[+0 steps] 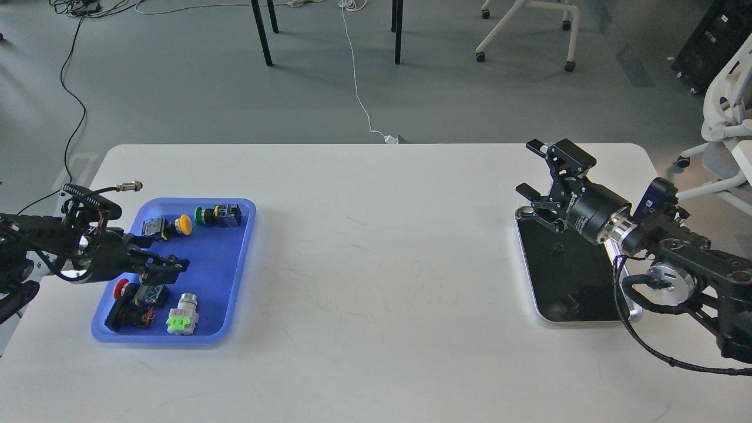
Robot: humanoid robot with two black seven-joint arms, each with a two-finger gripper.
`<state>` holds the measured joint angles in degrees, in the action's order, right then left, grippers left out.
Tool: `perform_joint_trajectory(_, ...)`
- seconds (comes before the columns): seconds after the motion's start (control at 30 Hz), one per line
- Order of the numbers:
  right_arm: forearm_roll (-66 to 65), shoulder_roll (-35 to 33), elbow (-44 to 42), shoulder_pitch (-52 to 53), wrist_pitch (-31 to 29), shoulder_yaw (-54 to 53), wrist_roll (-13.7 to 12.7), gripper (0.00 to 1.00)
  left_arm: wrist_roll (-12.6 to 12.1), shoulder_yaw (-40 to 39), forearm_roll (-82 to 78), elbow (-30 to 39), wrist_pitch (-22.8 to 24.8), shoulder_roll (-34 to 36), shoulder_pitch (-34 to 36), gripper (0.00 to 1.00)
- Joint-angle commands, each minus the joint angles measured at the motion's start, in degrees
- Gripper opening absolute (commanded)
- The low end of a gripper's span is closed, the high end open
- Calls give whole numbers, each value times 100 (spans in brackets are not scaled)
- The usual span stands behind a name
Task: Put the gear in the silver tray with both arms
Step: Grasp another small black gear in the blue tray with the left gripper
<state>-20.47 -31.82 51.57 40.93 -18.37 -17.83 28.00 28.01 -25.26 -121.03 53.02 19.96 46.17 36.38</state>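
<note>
The gear is partly hidden: my left gripper covers part of the spot in the blue tray where it lay. That gripper is down low inside the tray, and its two fingers stand wide apart. The silver tray lies at the right of the table, with a shiny rim and a dark mirror-like floor. My right gripper is open and empty. It hovers over the silver tray's far left corner, pointing left and away from me.
The blue tray also holds a yellow-capped button, a green-capped button, a red-capped button and a white and green switch. The white table spans between the trays. Chairs and cables are on the floor beyond.
</note>
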Motion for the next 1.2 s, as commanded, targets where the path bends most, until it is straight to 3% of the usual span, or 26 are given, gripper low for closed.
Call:
perform_joint_trajectory(0.0,0,-8,2,3,0,-19,0,97,-1,38,-17,-187,-1,-91,9,89)
perform_joint_trajectory(0.2,0,-17,2,3,0,-10,0,97,-1,179,-8,-310,-1,-152,27,83)
perform_joint_trajectory(0.37,0,-17,10,3,0,-19,0,97,-1,179,-8,-442,-1,-266,35,69)
perform_joint_trajectory(0.5,0,-35,11,3,0,-19,0,97,-1,179,-8,-486,-19,-293,27,52)
perform_joint_trajectory(0.6,0,-35,11,3,0,-19,0,97,-1,205,-17,-486,-19,-293,35,27)
perform_joint_trajectory(0.87,0,-17,11,3,9,-19,0,97,-1,214,-17,-486,-72,-284,35,16)
perform_joint_trajectory(1.17,0,-26,11,3,0,-19,0,97,-1,205,1,-398,-124,-258,88,14)
